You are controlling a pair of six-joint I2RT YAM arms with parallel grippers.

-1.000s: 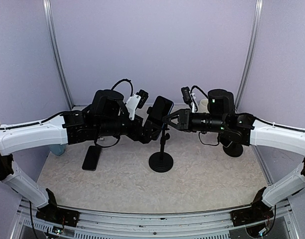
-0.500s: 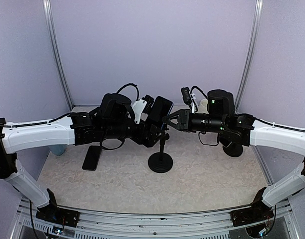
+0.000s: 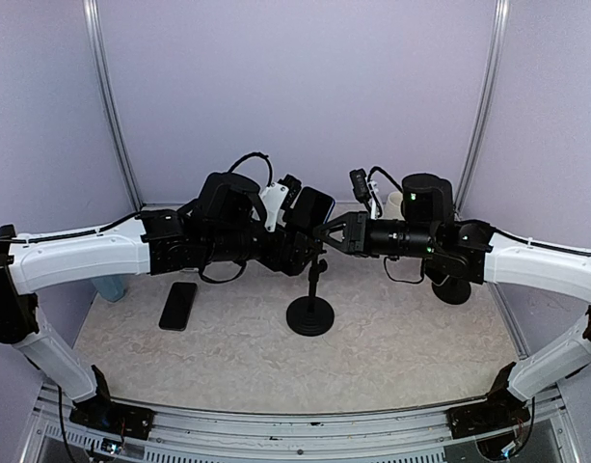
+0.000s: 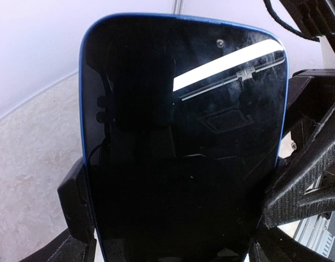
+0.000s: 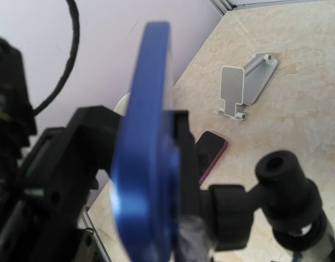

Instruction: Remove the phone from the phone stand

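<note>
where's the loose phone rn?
Top view: loose phone lies flat on the table, left side, near the left arm, left of the stand base.

The left arm's black fingers (image 4: 301, 191) are reaching farther in around the blue-edged black phone (image 3: 312, 205), narrowing slightly.

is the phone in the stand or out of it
In. The phone sits upright in the clamp atop the stand.

I reach my left arm (image 3: 78, 258) and right arm (image 3: 546, 262) inward with forearms level, tips nearly meeting. My left gripper (image 3: 300, 238) is spread wide. My right gripper (image 3: 324, 232) is pinched narrow on the phone stand (image 3: 310, 315).
</note>
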